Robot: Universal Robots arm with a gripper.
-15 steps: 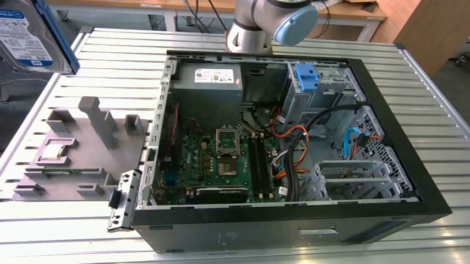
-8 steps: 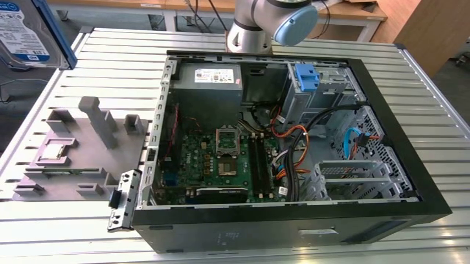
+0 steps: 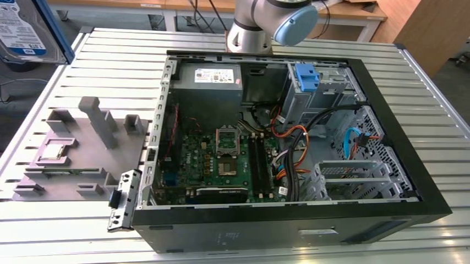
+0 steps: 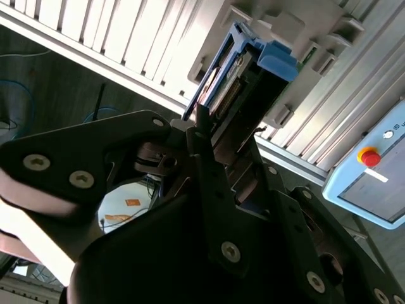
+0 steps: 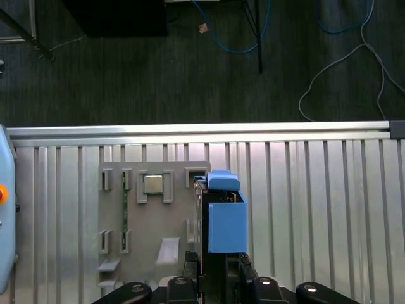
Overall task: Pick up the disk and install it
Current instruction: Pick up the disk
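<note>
A ribbed aluminium table [image 3: 441,93] carries everything. The open computer case [image 3: 411,212] sits across its middle, and a grey fixture [image 3: 74,143] sits toward the edge on the exterior view's left. The disk [image 5: 226,225] is off the table, held in the air over that fixture, near the table's edge. The gripper [image 5: 215,269] has its jaws clamped on the disk, as far as I can judge. In the second wrist view the fingers [image 4: 205,158] lie hard against the drive with no gap I can make out, though the contact is partly shadowed.

I read this as the carry. Done well, it means keeping the drive square in the jaws and high enough to clear the case's wall. Its blue rails should stay parallel to the drive cage [image 3: 323,91] in the case's far corner, on the exterior view's right.

The exterior view gives me the case's inside and the disk's labelled face. The first wrist view gives me the drive edge-on over the fixture, with a chip [image 5: 152,183] seated there and cables [image 5: 342,69] on the floor past the table's edge.
</note>
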